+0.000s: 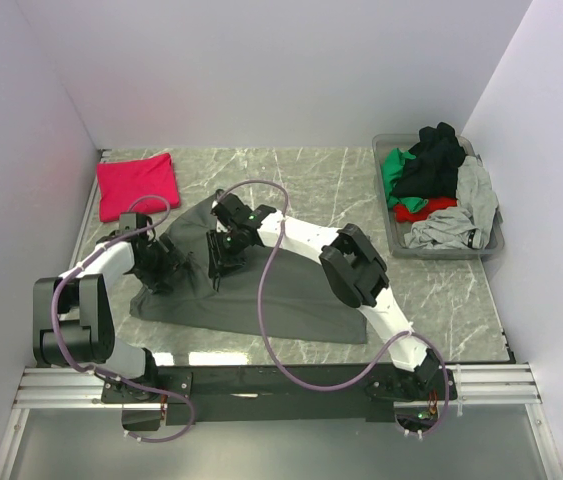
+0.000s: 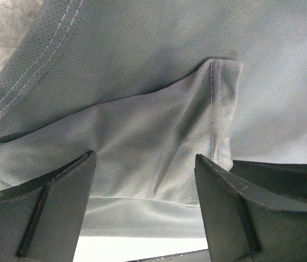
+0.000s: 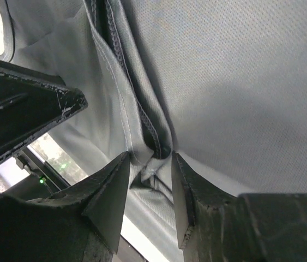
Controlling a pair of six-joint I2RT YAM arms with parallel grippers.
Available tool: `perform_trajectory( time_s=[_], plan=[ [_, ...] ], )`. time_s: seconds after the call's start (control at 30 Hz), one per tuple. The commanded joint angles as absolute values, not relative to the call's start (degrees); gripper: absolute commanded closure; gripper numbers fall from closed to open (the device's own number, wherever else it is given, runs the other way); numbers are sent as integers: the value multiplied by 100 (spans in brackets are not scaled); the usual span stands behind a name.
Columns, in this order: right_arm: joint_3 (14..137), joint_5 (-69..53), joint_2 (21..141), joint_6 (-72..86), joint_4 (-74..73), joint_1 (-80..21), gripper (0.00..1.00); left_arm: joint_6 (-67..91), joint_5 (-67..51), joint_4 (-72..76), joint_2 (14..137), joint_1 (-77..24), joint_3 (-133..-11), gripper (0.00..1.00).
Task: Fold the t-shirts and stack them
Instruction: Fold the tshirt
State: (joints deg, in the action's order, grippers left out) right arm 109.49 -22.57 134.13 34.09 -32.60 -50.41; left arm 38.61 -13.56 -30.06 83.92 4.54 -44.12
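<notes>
A dark charcoal-grey t-shirt [image 1: 281, 300] lies spread over the middle of the table, rumpled at its upper left. A magenta-red t-shirt [image 1: 138, 185] lies folded at the back left. My left gripper [image 1: 166, 265] is down on the grey shirt's left part. In the left wrist view its jaws [image 2: 145, 155] stand wide apart, with a flap of grey cloth [image 2: 142, 125] and its stitched hem lying between them. My right gripper [image 1: 219, 268] is just to the right of it. Its fingertips [image 3: 150, 155] are parting around a bunched seam of the grey shirt [image 3: 153, 136].
A clear plastic tub [image 1: 393, 222] at the back right holds black, green, red and light grey shirts in a heap. White walls close in the table on three sides. A purple cable [image 1: 271, 290] loops over the grey shirt.
</notes>
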Motion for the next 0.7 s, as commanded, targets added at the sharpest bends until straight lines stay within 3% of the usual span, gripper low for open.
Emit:
perform_trajectory(
  time_s=[0.0, 0.53, 0.67],
  plan=[
    [11233, -2399, 13474, 3437, -3085, -5098, 56, 3841, -1231, -2892, 8394, 501, -4280, 20],
    [11461, -2707, 13772, 3419, -3129, -5203, 56, 3771, -1309, -2760, 8481, 685, -4017, 19],
    [11514, -2567, 13755, 3375, -3199, -5203, 66, 3762, -1336, -2725, 8499, 712, -3964, 19]
  ],
)
